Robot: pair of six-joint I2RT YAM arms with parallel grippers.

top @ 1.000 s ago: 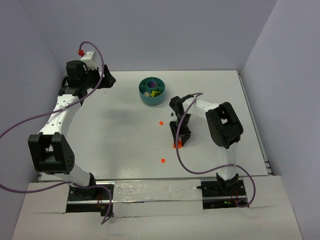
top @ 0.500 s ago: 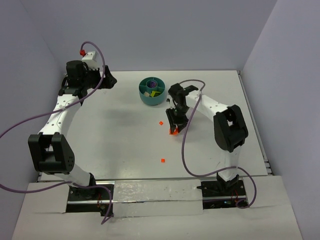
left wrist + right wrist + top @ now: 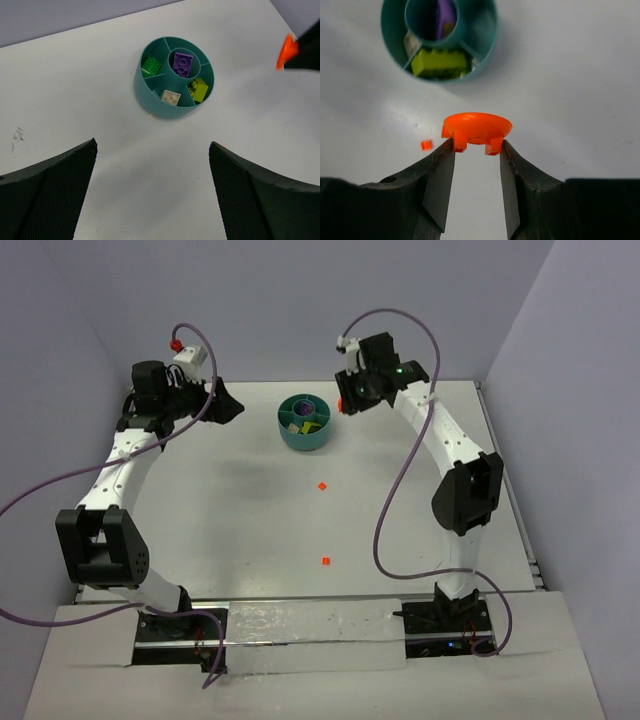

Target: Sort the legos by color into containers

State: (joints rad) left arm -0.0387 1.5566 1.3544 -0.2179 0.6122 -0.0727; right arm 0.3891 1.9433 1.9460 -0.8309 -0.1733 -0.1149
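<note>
An orange round lego piece (image 3: 477,129) is pinched by its underside studs between the fingers of the right gripper (image 3: 476,150), partly closed on it, up off the table (image 3: 200,500) just right of the teal bowl (image 3: 305,439). The bowl's hub holds a purple brick (image 3: 182,62); separate wedges hold a green brick (image 3: 151,65), a white brick (image 3: 170,96) and a lime brick (image 3: 199,89). A small orange bit (image 3: 322,485) and a second orange bit (image 3: 326,560) lie on the table nearer the arms. The left gripper (image 3: 152,145) gapes wide, empty, facing the bowl.

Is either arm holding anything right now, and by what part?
The right pincer holds an orange round lego piece by the small tabs under its disc. The left pincer is open, holding nothing.
</note>
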